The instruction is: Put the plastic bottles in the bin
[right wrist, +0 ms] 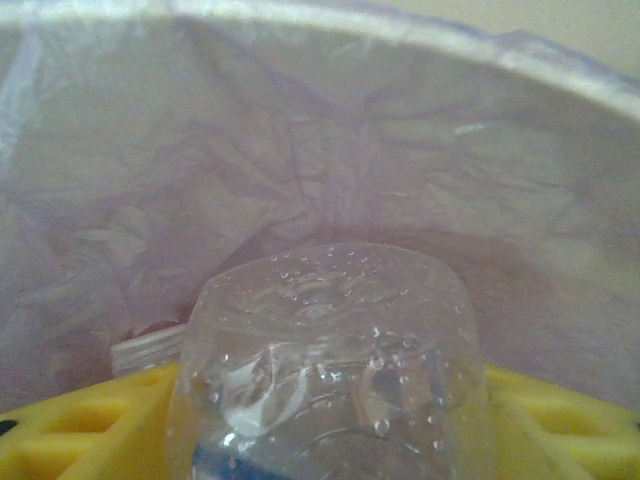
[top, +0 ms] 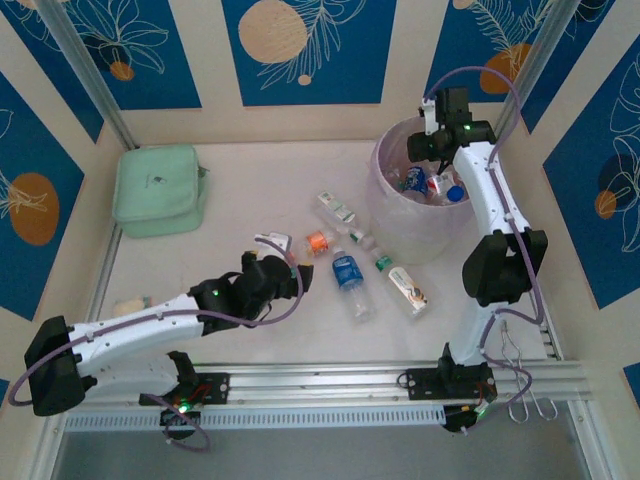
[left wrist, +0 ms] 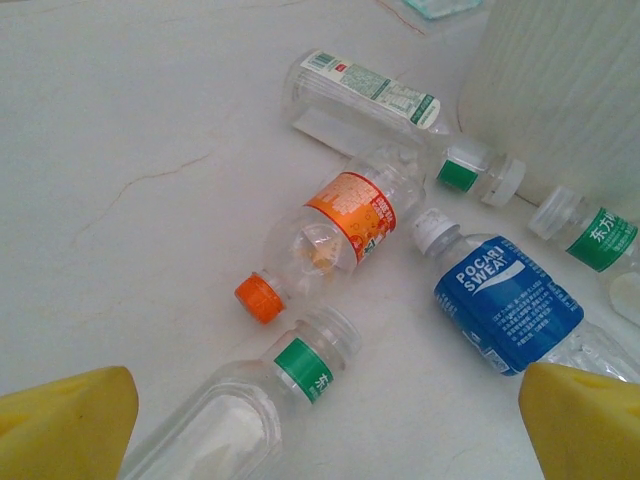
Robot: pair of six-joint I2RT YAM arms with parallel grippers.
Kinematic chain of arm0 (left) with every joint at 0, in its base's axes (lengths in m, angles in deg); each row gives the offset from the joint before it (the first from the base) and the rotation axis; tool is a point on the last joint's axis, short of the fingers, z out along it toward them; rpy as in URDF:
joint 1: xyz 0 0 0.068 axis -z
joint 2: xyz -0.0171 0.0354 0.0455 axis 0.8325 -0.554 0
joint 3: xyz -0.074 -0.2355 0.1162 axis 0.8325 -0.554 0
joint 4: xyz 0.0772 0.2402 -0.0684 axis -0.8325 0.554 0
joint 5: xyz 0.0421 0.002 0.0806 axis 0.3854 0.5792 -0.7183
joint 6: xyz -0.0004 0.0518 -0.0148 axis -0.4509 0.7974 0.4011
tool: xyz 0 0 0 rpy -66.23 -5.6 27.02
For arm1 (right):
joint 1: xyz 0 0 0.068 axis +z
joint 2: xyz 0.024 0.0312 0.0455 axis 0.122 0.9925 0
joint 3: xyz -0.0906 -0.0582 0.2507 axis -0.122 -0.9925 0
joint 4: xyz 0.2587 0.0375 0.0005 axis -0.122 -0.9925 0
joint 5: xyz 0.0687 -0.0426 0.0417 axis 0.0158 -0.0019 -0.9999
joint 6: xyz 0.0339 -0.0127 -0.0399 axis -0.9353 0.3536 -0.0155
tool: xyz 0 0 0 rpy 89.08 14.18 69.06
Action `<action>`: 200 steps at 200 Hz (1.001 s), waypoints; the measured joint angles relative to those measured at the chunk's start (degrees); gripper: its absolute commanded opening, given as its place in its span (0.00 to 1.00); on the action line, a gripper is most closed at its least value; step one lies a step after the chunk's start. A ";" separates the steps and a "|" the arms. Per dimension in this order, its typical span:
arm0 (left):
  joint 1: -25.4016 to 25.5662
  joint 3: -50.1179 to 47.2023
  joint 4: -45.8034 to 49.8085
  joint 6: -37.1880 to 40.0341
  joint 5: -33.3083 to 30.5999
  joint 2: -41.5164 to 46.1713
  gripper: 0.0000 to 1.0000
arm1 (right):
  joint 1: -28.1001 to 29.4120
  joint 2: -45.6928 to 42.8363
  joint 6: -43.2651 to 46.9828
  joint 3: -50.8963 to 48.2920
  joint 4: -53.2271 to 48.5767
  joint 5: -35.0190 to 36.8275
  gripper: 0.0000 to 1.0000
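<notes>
- Bin point(top: 395, 225): translucent lavender tub at the table's point(top: 250, 190) 2 o'clock. Several plastic bottles point(top: 428, 184) lie inside.
- Right fingers point(right wrist: 70, 435): yellow, opening around a clear droplet-beaded bottle point(right wrist: 330, 340). Its base faces the wrist camera, and it is over the bin's mouth near the 12 o'clock rim.
- Left fingers point(left wrist: 65, 425): yellow, spread wide, grasping nothing, over the table centre.
- Green-banded bottle point(left wrist: 270, 400): lies on the table, seen between the left fingers in their wrist view; contact cannot be told.
- Loose bottles on the table, from the bin's 6 to 9 o'clock:
  - orange-label bottle point(left wrist: 345, 220), orange cap
  - Pocari Sweat bottle point(left wrist: 510, 305), blue label, at its 4 o'clock
  - white-label bottle point(left wrist: 365, 90), at its 12 o'clock
  - red-and-white-label bottle point(top: 410, 290), at the bin's 6 o'clock
- Mint-green pouch point(top: 160, 190): table's 10 o'clock.
</notes>
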State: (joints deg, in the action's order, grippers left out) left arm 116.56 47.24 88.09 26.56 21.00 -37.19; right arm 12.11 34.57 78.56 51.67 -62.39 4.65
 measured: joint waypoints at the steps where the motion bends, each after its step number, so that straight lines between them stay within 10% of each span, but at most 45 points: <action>1: 0.00 0.00 0.00 -0.02 0.04 0.00 0.97 | -0.02 0.00 0.02 0.02 0.00 -0.02 0.69; 136: -1.11 0.72 4.04 -1.03 1.40 -0.96 1.00 | 0.50 -17.46 -5.16 -0.17 -10.36 -8.79 1.00; 200: -14.05 3.85 12.52 11.10 13.09 -9.90 1.00 | 0.50 -32.46 -10.19 -16.20 -0.68 -28.59 1.00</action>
State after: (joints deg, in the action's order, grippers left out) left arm 102.51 51.09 100.62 37.66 34.09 -47.09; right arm 12.61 2.11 68.37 35.47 -63.07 -23.94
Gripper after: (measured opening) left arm 0.999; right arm 0.993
